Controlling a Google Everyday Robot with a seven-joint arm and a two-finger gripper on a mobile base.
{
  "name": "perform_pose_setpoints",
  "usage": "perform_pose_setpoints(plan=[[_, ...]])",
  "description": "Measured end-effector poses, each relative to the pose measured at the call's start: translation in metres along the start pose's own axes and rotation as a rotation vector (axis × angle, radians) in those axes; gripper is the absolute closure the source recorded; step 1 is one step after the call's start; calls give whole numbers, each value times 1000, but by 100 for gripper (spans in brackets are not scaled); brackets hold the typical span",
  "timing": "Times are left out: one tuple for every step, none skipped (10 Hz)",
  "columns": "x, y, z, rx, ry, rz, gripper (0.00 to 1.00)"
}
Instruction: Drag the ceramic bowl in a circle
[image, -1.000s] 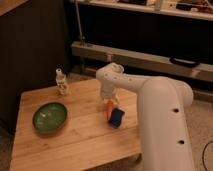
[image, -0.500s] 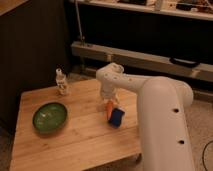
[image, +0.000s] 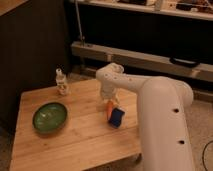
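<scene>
Camera view, the only one, looks down over one low wooden table (image: 75, 145) with three things standing on it and one white robot arm (image: 160, 115) reaching in from the right.

One ceramic bowl (image: 50, 117), round, shallow and glossy dark green with a darker rim, sits on the left part of the table, near the left edge and towards the front. It rests flat on the wood with nothing touching it.

One small bottle (image: 61, 82) stands upright near the back edge, behind the bowl and apart from it. Lettering on it cannot be made out.

One blue-and-orange object (image: 115, 116) lies right of the table's middle, well apart from the bowl. Its orange part is uppermost and its blue part is towards the front. It shows no writing that can be read.

At the end of the arm, the gripper (image: 106, 101) points down over the middle of the table, just above and beside the orange part, well apart from the bowl. It is open.

Behind the table runs one long metal rail (image: 150, 59) against dark shelving.
</scene>
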Motion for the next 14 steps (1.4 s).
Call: perform_pose_setpoints(plan=[[-4,0,-5,-19,28,0,20],[-9,1,-17,-28,66,-4,20],[-14,4,-29,-35,92,-5,20],[-18,7,-38,-42,114,-8,20],[-19,5,-42,-41,121,-10,20],[-19,4,-40,-42,119,-13,20],[-19,3,-41,-40,120,-14,20],[-19,4,-41,-41,120,-12,20],[-19,5,-41,-41,120,-12,20],[-19,4,-41,-41,120,-13,20],[-19,3,-41,-41,119,-14,20],[-18,3,-42,-38,121,-14,20],[-18,2,-42,-34,124,-24,20],[-16,-4,-49,-16,129,-46,20]])
